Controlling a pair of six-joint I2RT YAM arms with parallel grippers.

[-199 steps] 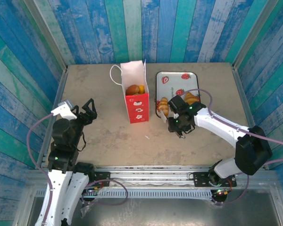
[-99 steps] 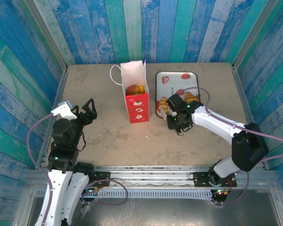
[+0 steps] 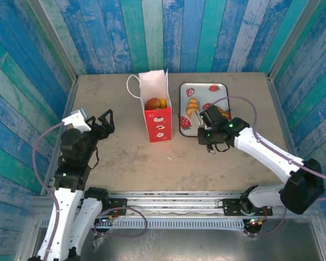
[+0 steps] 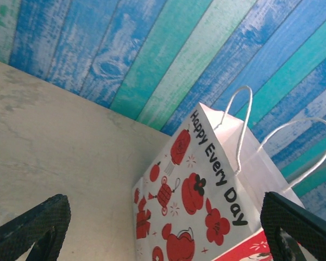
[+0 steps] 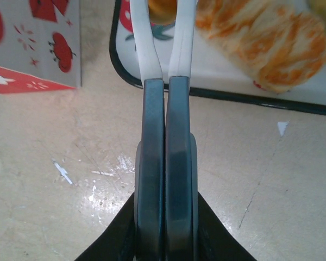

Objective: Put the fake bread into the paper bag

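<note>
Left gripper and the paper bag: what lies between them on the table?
Nothing but bare table lies between the left gripper and the paper bag. The top external view shows the stretch, and the left wrist view agrees.

Left wrist view, one legible text: "Happy Every Day", black lettering in mixed case, printed on a white side panel of the paper bag (image 4: pixel 206 179). The line runs slantwise along the panel's edge, just beside the red prints (image 4: pixel 193 193). Top view: the markings on the bag's red front are too small to read.
</note>
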